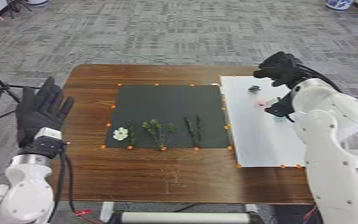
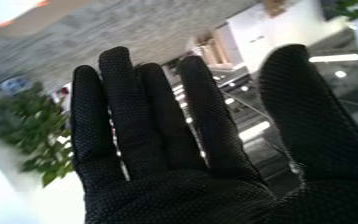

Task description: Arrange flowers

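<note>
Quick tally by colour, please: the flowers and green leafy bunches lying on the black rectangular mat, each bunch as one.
White open flower: 1
Green leafy bunches: 3 (left bunch, middle bunch, right bunch)
Total: 4

On the worktop, right of the left hand, a mat bears a flower and sprigs, a sheet beside it near the right hand.

1 open white flower lies beside green sprigs on a black mat.
</note>
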You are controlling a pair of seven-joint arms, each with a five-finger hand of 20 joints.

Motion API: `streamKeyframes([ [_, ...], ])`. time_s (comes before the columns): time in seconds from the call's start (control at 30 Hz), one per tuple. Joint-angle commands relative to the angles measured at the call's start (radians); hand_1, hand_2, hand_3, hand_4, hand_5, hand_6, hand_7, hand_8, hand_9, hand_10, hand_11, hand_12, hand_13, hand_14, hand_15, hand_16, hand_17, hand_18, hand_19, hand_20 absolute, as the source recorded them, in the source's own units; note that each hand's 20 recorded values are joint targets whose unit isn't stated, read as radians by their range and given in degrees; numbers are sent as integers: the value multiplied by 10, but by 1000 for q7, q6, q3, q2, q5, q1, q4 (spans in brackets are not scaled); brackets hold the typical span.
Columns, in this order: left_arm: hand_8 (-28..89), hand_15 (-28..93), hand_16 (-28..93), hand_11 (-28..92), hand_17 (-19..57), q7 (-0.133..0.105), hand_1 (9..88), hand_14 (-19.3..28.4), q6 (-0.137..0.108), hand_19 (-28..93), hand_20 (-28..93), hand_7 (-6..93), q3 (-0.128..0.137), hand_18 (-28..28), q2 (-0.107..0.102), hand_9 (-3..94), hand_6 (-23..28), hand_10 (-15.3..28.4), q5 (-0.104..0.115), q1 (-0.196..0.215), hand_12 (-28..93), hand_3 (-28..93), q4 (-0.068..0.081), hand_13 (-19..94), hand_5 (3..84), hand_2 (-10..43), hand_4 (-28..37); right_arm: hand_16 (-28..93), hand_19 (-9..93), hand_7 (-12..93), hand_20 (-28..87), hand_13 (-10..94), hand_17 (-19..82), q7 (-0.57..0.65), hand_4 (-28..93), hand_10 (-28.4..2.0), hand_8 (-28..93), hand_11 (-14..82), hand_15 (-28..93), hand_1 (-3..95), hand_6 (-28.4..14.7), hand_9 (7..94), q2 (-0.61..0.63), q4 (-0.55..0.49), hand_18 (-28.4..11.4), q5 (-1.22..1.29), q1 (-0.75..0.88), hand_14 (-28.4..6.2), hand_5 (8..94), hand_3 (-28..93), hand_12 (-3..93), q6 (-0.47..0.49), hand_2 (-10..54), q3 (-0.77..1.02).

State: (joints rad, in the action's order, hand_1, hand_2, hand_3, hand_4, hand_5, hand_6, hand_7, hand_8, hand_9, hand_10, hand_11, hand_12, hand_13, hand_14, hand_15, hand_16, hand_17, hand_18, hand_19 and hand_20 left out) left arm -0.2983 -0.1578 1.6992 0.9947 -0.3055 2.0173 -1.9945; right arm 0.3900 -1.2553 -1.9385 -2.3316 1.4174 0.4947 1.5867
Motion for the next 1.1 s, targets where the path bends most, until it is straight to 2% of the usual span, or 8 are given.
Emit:
streamKeyframes([
  [0.03,-82,84,-49,138,-71,52,264,80,44,304,52,57,-17,89,-50,250,82,125,-76,-94,31,594,16,162,364,183,-283,128,595,106,89,428,197,-67,-230,-145,-101,79,315,359,-57,503,106,-39,-195,-171,152,-165,533,767,131,22,-22,84],
  [0.13,-83,95,-61,140,-70,56,262,81,45,309,45,58,-35,89,-64,256,82,124,-98,-129,32,600,22,163,366,184,-283,135,601,107,98,422,192,-86,-244,-142,-102,79,310,376,-57,498,116,-36,-196,-220,197,-164,527,783,133,8,-59,107],
  [0.2,-83,97,-65,140,-70,54,262,81,49,310,43,58,-36,89,-64,256,82,124,-91,-133,31,602,19,163,366,183,-283,142,628,111,117,435,194,-95,-249,-128,-103,81,314,386,-48,505,119,-18,-203,-227,210,-155,526,787,134,-28,-73,107],
  [0.27,-83,97,-67,140,-70,55,260,80,50,312,42,57,-34,89,-60,256,82,124,-94,-133,31,606,16,163,367,183,-283,148,643,118,131,453,203,-108,-254,-116,-106,86,319,402,-35,516,117,-4,-201,-267,207,-147,532,789,133,-18,-86,101],
  [0.4,-82,99,-69,140,-71,61,262,80,46,316,40,57,-36,92,-39,257,82,124,-95,-126,32,603,5,164,367,183,-283,155,650,122,153,462,209,-89,-261,-103,-112,82,319,419,-24,510,100,18,-200,-252,163,-142,525,787,128,95,-94,101],
  [0.5,-82,98,-69,139,-72,56,258,79,54,318,39,55,-30,93,-17,253,82,122,-99,-108,33,608,-8,163,367,183,-283,159,645,118,161,461,207,-121,-268,-102,-115,73,315,433,-23,489,97,51,-201,-297,134,-140,511,785,124,107,-95,82],
  [0.7,-81,97,-67,137,-73,62,261,81,57,320,38,54,-32,95,-5,252,81,122,-91,-105,33,605,-7,166,365,181,-283,165,643,115,172,464,205,-142,-280,-99,-113,71,315,454,-22,483,91,92,-202,-334,110,-135,504,787,121,153,-95,50],
  [1.1,-80,100,-66,137,-75,71,261,83,68,325,36,54,-30,100,-3,254,81,122,-86,-108,34,605,-4,171,365,180,-283,173,655,127,194,499,214,-150,-282,-92,-117,82,338,481,-13,501,86,148,-202,-396,118,-121,521,786,121,187,-95,24],
])
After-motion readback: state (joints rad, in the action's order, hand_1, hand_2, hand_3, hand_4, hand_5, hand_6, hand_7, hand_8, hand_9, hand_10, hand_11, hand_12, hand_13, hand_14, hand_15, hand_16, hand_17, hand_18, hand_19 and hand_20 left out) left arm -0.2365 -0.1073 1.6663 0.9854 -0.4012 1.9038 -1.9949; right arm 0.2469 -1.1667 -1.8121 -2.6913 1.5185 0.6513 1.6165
